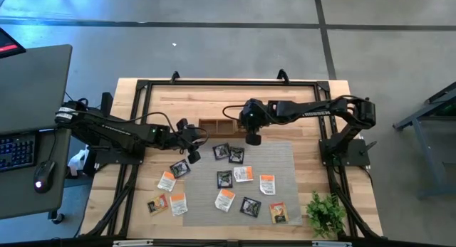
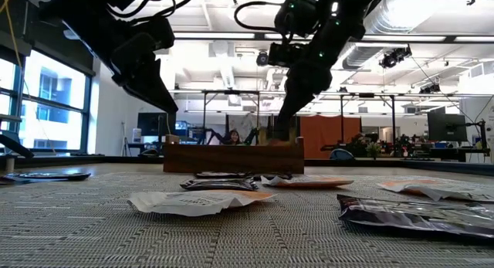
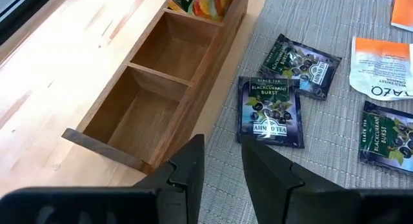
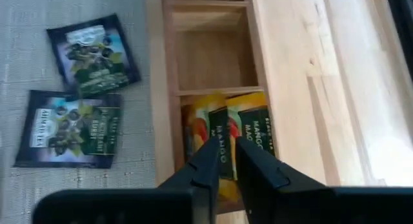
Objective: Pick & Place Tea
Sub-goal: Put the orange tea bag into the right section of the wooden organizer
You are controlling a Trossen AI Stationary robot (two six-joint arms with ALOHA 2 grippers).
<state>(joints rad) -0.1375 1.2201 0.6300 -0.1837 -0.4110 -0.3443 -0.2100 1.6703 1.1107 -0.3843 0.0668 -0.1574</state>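
The wooden three-compartment box stands at the mat's far edge. Yellow tea sachets sit in its right end compartment; the other two compartments show bare wood. My right gripper hangs over that end compartment, fingers pointing down and a narrow gap apart, with a yellow sachet showing through the gap. My left gripper is open over the mat beside the box's left end, holding nothing. Two black sachets lie flat on the mat just in front of the box. My right gripper comes from above, slanting down, at the yellow sachets' upper edge in the box's right end compartment. Its own fingers cover the spot, so I cannot tell whether they touch a sachet.
Several more sachets lie scattered on the grey mat: white-and-orange ones, black ones and yellow-brown ones. A small green plant stands at the near right corner. Bare wood lies beyond the box toward the far edge.
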